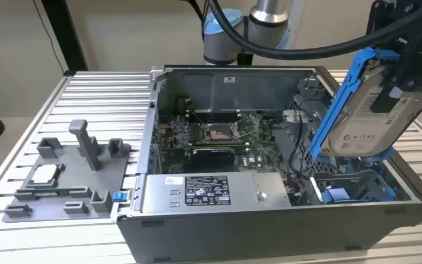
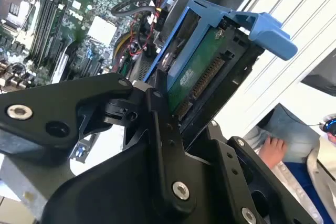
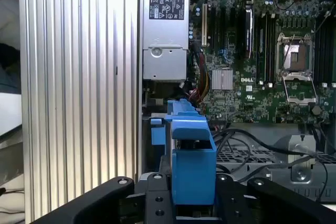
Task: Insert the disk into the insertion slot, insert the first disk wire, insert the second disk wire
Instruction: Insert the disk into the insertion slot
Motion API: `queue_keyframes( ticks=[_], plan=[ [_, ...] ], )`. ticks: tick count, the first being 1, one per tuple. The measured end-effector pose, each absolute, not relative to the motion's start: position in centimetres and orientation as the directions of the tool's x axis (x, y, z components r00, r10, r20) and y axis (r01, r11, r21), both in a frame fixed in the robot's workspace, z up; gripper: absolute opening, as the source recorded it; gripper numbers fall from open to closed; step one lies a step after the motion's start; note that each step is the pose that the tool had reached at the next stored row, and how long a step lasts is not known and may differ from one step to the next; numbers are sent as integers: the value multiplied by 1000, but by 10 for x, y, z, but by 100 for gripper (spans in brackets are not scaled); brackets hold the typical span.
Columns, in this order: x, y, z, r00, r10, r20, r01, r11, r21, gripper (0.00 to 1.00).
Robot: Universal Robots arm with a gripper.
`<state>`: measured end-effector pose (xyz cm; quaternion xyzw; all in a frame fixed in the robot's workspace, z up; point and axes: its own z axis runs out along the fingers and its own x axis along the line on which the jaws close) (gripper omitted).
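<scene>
Holding the disk (image 1: pixel 372 118) above the insertion slot (image 1: pixel 346 187) | gripper (image 1: pixel 409 77) jaws clamped on it | likely stiff, hefty, shock-sensitive: grip blue frame (image 1: pixel 340 102) sides

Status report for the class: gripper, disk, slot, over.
Gripper shut on disk, above the case. Slot below, disk not in. Black cables lie close beside the slot.

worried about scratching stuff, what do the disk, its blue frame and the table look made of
Disk: bare silver-grey metal shell with a dull sheen and a paper-like white label. Blue frame: likely moulded plastic, going by its even bright colour, thin ribs and a tab. Table: seemingly aluminium profile, pale and matte, with parallel grooves.
</scene>
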<state>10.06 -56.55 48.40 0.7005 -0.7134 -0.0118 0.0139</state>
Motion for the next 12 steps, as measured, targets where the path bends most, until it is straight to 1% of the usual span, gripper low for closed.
queue_keyframes(
  ticks=[5, 12],
  plan=[
    [101, -568, 483, -18, -1000, 0, -999, 18, 36, 0],
    [108, -579, 478, -18, -1000, -5, -999, 18, 36, 0]
  ],
)
